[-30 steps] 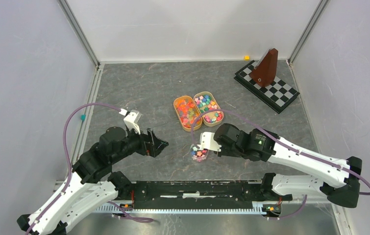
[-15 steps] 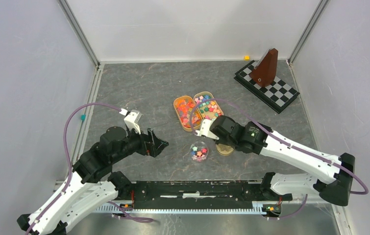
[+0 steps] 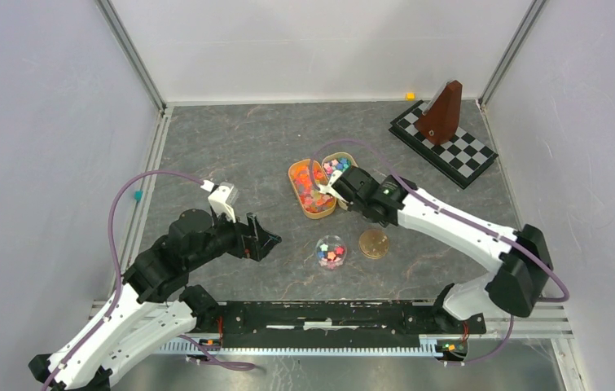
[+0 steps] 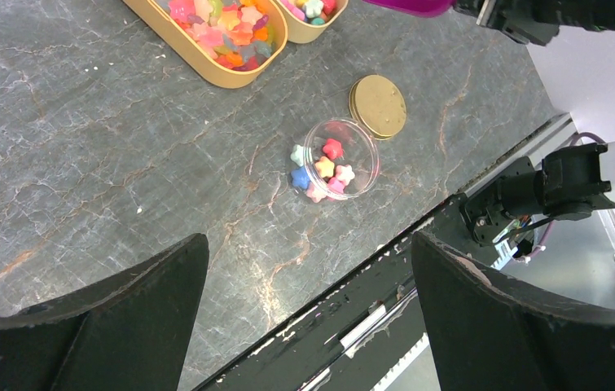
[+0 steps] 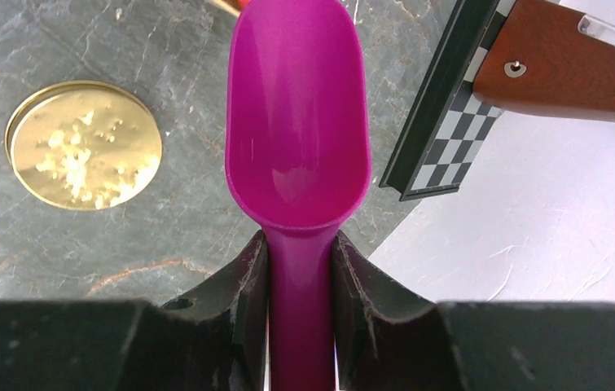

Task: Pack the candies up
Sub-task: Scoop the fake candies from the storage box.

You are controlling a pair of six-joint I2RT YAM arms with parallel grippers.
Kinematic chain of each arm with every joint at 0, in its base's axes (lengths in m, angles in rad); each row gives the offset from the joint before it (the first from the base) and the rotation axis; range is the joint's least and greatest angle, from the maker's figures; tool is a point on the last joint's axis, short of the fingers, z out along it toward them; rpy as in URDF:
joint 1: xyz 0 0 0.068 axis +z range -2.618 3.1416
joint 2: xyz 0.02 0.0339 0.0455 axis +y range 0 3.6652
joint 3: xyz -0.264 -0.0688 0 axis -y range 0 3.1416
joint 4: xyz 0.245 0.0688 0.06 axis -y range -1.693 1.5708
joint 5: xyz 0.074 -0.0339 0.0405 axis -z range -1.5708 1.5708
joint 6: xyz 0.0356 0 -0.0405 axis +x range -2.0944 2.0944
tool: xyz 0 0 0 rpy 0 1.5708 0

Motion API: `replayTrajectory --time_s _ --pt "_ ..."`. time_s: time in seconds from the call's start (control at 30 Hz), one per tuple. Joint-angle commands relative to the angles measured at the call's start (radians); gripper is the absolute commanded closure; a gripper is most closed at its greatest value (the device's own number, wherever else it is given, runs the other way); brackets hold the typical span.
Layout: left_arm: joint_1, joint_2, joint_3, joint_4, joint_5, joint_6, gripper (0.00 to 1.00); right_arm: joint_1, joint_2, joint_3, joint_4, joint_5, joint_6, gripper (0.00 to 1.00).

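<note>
Magenta scoop, empty (handle clenched in the right hand), hangs near the candies beyond the jar; left hand, released, sits left of it.

Arms are white with black joints (purple cables), black fingers.

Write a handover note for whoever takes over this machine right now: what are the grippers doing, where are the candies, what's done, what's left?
Left gripper: open, empty, off to the left of the jar.
Right gripper: shut on the purple scoop; the scoop is empty and held near the two tan trays.
Candies: most are in the trays, a few in the clear jar. The gold lid lies beside the jar.
Done: jar open, first candies in.
Left: scoop more into the jar, then probably put the lid on.
</note>
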Motion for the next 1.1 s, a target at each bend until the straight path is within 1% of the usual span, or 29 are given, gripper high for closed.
replayTrajectory --time_s 0.0,0.17,0.47,0.77,1.07 --pt "0.001 0.005 0.0 0.019 0.001 0.053 0.0 -0.013 0.07 0.097 0.035 0.041 0.027 1.0" --pt "0.001 0.003 0.0 0.019 0.002 0.054 0.0 -0.017 0.161 0.144 0.053 0.042 0.019 1.0" --pt "0.001 0.005 0.001 0.019 -0.001 0.056 0.0 -0.033 0.311 0.218 0.023 0.071 0.019 1.0" --pt "0.001 0.002 -0.002 0.019 -0.007 0.056 0.0 -0.055 0.416 0.25 0.03 0.082 0.016 1.0" --pt "0.001 0.005 0.001 0.015 -0.026 0.054 0.0 -0.073 0.489 0.277 0.107 0.053 0.002 1.0"
